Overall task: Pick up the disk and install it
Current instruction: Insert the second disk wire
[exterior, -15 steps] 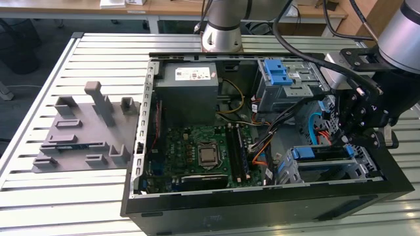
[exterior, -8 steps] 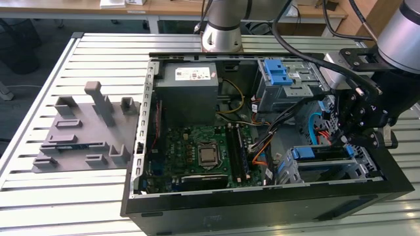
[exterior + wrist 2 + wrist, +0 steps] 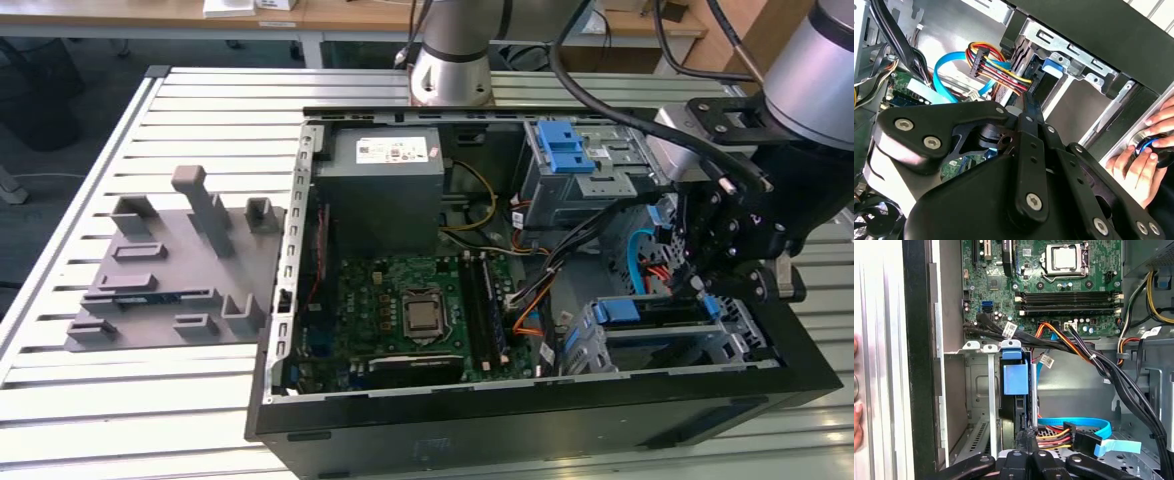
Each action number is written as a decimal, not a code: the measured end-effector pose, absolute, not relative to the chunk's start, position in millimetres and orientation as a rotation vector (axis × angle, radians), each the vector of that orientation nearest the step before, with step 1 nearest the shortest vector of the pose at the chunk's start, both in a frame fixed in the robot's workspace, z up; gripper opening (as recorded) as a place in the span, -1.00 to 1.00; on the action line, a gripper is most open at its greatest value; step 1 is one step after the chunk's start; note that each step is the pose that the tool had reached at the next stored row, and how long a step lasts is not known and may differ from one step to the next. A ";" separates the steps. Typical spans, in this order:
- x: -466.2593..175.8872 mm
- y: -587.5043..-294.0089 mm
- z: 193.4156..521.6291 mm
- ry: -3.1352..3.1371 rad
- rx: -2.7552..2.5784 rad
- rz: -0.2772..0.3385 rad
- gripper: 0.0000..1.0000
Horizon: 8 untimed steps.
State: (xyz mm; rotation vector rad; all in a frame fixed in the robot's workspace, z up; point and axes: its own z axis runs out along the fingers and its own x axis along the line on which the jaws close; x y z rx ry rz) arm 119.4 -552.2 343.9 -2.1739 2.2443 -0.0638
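The disk (image 3: 1015,382) stands edge-on in the metal drive cage (image 3: 979,390) at the case's front corner, its blue plastic rail and tab facing the first wrist view. In the exterior view the disk (image 3: 647,312) lies in that cage near the exterior view's right. My gripper (image 3: 1026,436) is shut, its two black fingers pressed together, with the tips right at the disk's dark end edge. The second wrist view has the closed gripper (image 3: 1029,102) pointing toward the blue rail (image 3: 1054,64). The exterior view has the gripper (image 3: 707,288) low over the cage.
A red-yellow-orange cable bundle (image 3: 1054,437) and a blue ribbon cable (image 3: 1079,424) run beside the fingers. The motherboard (image 3: 414,310), grey power supply (image 3: 387,180) and a blue clip (image 3: 567,150) lie further in. A person's hand (image 3: 1141,155) rests outside the case. A grey fixture (image 3: 174,270) sits on the table.
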 end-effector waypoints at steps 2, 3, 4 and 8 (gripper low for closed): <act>119.3 -552.2 345.5 2.244 -2.174 -0.064 -0.79; 119.3 -552.2 346.5 2.244 -2.174 -0.064 -0.79; 119.4 -552.3 347.6 2.244 -2.174 -0.064 -0.79; 119.0 -552.3 351.1 2.244 -2.174 -0.063 -0.79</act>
